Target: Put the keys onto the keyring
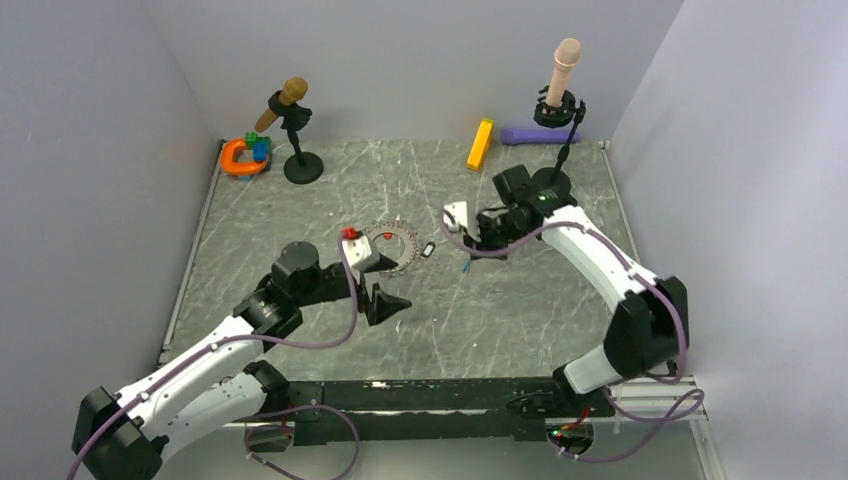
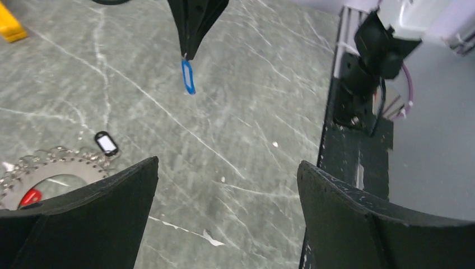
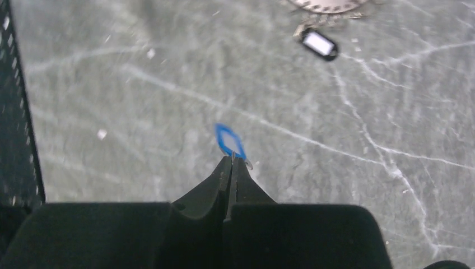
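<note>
The left arm (image 1: 200, 360) reaches from the near-left corner toward the middle of the worktop (image 1: 250, 230), forearm low and nearly level. The left hand (image 1: 390, 308) is just on the near side of the keyring (image 1: 393, 245), its two black fingers (image 2: 84, 218) spread wide apart with nothing between them. The right arm (image 1: 600, 250) rises from its base at the near right, bends at the elbow and comes in across the worktop, the wrist turned downward. The right hand (image 1: 470, 252) points down with its fingers pressed together, pinching the top of the blue key (image 3: 229, 140), which hangs below the tips. That key is to the right of the keyring and apart from it; its lower end hangs clear of the worktop. The keyring lies flat near the centre, with the black key (image 1: 428, 249) just beside its right rim and a red key (image 2: 31, 196) inside its loop. From the left wrist only part of the ring shows, the rest hidden behind the near finger; from the right wrist just a sliver of it enters at the upper edge. The pinch point itself can be made out, though the right wrist view is blurred. A yellow block (image 1: 480, 144) lies at the far side.
</note>
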{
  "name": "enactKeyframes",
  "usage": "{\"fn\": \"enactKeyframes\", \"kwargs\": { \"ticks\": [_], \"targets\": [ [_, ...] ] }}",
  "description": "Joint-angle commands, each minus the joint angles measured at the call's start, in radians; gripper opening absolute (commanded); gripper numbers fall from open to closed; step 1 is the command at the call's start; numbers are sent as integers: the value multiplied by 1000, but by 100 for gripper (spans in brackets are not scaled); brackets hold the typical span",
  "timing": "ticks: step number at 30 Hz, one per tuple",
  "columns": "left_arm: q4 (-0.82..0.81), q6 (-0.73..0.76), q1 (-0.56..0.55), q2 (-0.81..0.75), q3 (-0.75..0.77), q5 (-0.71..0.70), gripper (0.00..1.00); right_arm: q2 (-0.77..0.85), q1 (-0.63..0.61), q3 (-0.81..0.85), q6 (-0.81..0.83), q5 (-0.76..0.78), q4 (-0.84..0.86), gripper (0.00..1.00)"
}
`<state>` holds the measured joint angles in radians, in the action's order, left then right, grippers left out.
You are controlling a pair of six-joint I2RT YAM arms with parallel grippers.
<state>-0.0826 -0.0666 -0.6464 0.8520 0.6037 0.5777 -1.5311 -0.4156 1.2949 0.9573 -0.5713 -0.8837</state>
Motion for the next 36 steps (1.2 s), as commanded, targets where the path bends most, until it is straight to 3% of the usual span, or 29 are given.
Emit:
{"fn": "enactKeyframes", "kwargs": {
  "ticks": [1,6,12,20,25,28,32,36],
  "targets": [
    [-121,115,-86,-42,-46,-39,95,147,-2,-114,406,-41,-142,0],
    [-128,134,-165,-58,-110,-143,93,193,-3,-213,439,68,-167,0],
    [-173,156,-237,-51,-175,-256,92,216,-31,-365,407,70,-81,0],
    [-411,186,-280,-30,-308,-260,88,268,-62,-440,491,-258,15,0],
    [-688,175,-286,12,-414,-263,82,231,-63,-400,623,-477,-76,0],
    [-802,161,-287,76,-413,-266,69,200,-63,-360,769,-593,-199,0],
    [-856,147,-288,202,-341,-189,32,134,-62,-302,1017,-698,-398,0],
    [-951,126,-309,289,-316,-156,30,96,-60,-275,1106,-742,-454,0]
  ]
}}
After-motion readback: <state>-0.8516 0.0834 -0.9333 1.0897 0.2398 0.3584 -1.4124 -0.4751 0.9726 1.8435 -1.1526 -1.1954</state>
